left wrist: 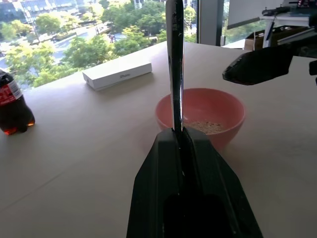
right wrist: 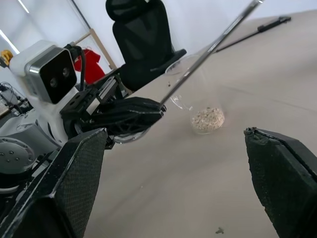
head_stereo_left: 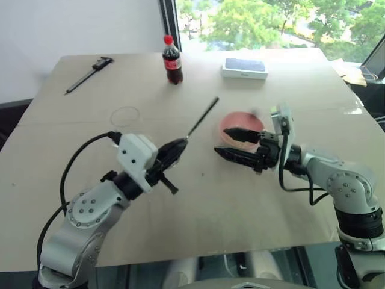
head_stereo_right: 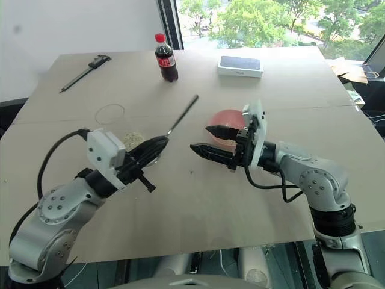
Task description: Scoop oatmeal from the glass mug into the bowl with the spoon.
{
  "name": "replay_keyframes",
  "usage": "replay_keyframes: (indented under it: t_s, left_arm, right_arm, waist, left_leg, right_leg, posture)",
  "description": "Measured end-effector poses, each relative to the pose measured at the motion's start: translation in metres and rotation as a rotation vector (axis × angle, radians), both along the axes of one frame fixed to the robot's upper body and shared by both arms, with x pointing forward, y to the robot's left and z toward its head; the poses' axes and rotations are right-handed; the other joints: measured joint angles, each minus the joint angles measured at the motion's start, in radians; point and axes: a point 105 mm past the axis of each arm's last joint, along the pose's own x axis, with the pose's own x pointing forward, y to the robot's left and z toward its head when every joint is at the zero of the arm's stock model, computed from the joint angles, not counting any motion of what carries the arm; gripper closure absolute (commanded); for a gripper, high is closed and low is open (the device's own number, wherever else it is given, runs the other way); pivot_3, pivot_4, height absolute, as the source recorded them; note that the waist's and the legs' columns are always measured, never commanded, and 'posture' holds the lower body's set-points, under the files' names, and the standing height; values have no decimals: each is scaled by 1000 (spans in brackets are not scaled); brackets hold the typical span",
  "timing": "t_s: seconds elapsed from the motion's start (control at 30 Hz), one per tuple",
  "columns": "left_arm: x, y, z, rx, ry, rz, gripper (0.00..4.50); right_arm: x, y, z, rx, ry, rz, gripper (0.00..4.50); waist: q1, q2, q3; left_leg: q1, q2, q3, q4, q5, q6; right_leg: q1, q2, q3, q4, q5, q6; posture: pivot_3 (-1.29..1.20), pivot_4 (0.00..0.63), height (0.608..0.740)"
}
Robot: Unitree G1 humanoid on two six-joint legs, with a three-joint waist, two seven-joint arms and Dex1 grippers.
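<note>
While the wide table [head_stereo_left: 72, 198] spreads pale and tan beneath me, both my arms hang above its near half. My right gripper [head_stereo_right: 215, 142] reaches leftward from the right side with its two black fingers spread wide apart and nothing between them; it hovers just in front of the bowl [left wrist: 200, 115]. That pink bowl sits right of centre on the table, and a thin scatter of pale flakes lies on its inside bottom. My left gripper [head_stereo_left: 174, 149] comes in from the near left, its fingers clamped tight on the spoon [head_stereo_left: 203, 116], whose long thin handle slants up and away toward the far right, ending short of the bowl's left rim. I can make out the spoon's scoop end; it shows just under my fingers. Left of centre stands the glass mug [right wrist: 194, 94], so clear that it reads as little more than a faint ring on the tabletop, and it rests upright just beyond my left gripper. The oatmeal [head_stereo_right: 133, 141] is a small cream clump at the bottom of the mug. At the far edge, a cola bottle [head_stereo_left: 172, 60] stands upright, a white box [head_stereo_left: 244, 68] lies flat to its right, and a dark caliper [head_stereo_left: 88, 73] lies well off to its left.
</note>
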Motion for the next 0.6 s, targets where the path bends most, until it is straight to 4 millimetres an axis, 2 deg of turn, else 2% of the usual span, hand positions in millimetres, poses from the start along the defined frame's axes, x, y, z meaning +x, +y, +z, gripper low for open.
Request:
replay_keyframes:
  t_s: [0.23,0.4,0.43,0.47,0.5,0.6]
  left_arm:
    - [-3,-14,-11,41,12,-95,4448]
    - [-4,-18,-14,60,3,-123,4448]
    - [-3,-18,-15,64,1,-123,4500]
    - [-3,-18,-15,65,1,-123,4500]
    - [-3,-18,-15,68,-5,-124,4500]
    - [-3,-18,-14,68,-20,-123,4500]
  right_arm:
    - [5,18,13,57,57,5,0]
    - [12,22,26,116,110,-19,0]
    - [14,20,28,127,129,-28,413]
    - [14,20,28,130,132,-30,533]
    - [15,18,30,139,143,-35,841]
    - [16,15,30,134,160,-43,2205]
  waist:
    - [-3,1,0]
    - [-7,1,1]
    - [-8,1,1]
    - [-9,1,1]
    - [-10,2,1]
    - [-17,2,1]
  left_leg:
    - [0,0,0,0,-1,1]
    - [0,0,-1,0,-1,1]
    - [0,0,-1,0,0,1]
    - [0,0,-1,0,0,1]
    - [0,0,-1,0,0,1]
    - [0,0,-1,0,-1,1]
  right_leg:
    - [0,1,0,0,1,2]
    - [0,1,0,0,1,2]
    - [0,1,0,0,1,2]
    - [0,1,0,0,1,2]
    - [0,1,0,0,1,2]
    - [0,1,0,0,1,2]
  posture:
    - [0,150,740]
    - [0,150,740]
    - [0,150,740]
    - [0,150,740]
    - [0,150,740]
    - [0,150,740]
